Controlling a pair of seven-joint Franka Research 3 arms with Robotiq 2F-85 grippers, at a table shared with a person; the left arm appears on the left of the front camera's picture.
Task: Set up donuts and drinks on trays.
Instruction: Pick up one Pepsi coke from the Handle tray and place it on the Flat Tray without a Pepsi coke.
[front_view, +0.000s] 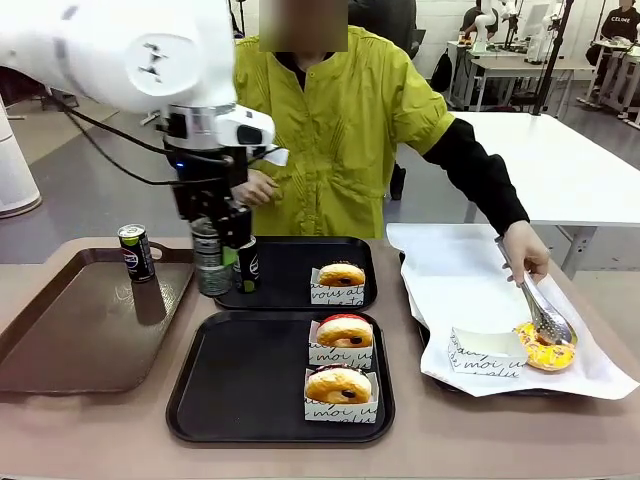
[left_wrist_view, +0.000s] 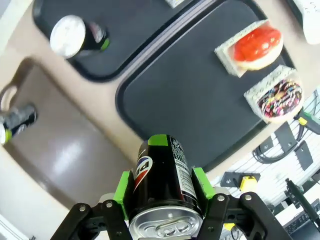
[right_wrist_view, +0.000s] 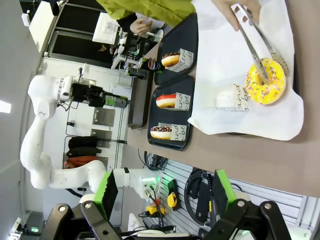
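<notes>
Beige tabletop (front_view: 100, 430) bears two matte black trays (front_view: 250, 380); left gripper (left_wrist_view: 162, 186) clamps a slim black, silver-topped can (left_wrist_view: 159, 165), right gripper (right_wrist_view: 165, 195) jaws stand apart.

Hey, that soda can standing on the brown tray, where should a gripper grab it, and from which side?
Grip the soda can around its round body, just below the silver top, coming straight down. It stands upright with room on both sides, while the rim of the brown tray rises close behind it, so a sideways approach looks tighter. The left gripper holds a second can that way.
</notes>
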